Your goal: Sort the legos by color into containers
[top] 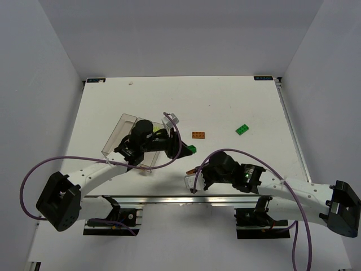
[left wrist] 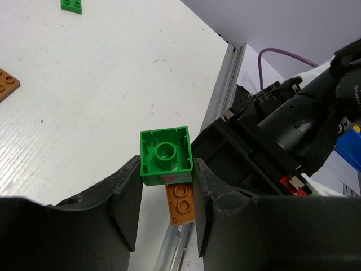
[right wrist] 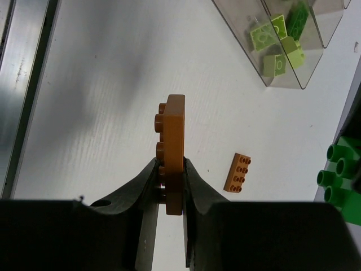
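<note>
The left fingers [left wrist: 166, 169], part open, pinch a green lego [left wrist: 163, 152]; the right fingers [right wrist: 169, 175] squeeze tight on an orange-brown lego [right wrist: 175, 141] held edge-on. 2 flat legos [top: 198, 135] lie loose on the bench [top: 225, 101]; lime legos [right wrist: 271, 39] sit in the containers [top: 115, 135].

Top overhead, wide; wrists close, sharing table [top: 169, 96].

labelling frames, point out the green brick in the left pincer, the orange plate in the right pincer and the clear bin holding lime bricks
green brick [left wrist: 164, 157]: left wrist view, its hollow underside
orange plate [right wrist: 176, 144]: right wrist view, its thin edge
clear bin [right wrist: 240, 20]: right wrist view, its bare side wall
</note>
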Available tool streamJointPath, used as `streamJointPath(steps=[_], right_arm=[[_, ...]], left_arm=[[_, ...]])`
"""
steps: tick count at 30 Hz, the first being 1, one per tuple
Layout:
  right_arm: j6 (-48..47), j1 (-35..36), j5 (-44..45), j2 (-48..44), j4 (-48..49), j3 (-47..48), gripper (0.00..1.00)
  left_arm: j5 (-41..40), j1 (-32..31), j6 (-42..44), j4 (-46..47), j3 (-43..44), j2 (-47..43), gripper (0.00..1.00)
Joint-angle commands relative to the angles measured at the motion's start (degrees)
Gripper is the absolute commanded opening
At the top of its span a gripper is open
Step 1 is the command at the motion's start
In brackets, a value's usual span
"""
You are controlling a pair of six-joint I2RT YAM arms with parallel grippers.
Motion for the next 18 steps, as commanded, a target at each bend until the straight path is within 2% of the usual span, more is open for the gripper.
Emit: streamJointPath(steps=[1,5,8,13,18], right_arm=[[0.4,0.5,-1.7,0.2,-0.1,0.1,0.03],[2.0,0.5,-1.1,-1.1,0.0,0.8,0.03],[5.6,0.5,-0.8,-3.4,-0.4,2.9,0.03],[14.1,0.0,-0.5,-6.4,-3.5,7.8,0.03],[15.5,-1.8,0.7,-8.1,-0.8,6.0,0.03]], left_arm=[[-0.4,0.2,1.0,1.1,1.8,-1.3,0.09],[-1.3,0.4,2.3,-0.3,2.2,-2.0,0.08],[-6.8,0.5,4.8,-5.2,3.5,-3.1,0.06],[-26.6,1.3,7.6,-19.2,7.3,-2.9,0.0],[-36.6,5.8,6.1,-23.7,9.0,-2.8,0.0]])
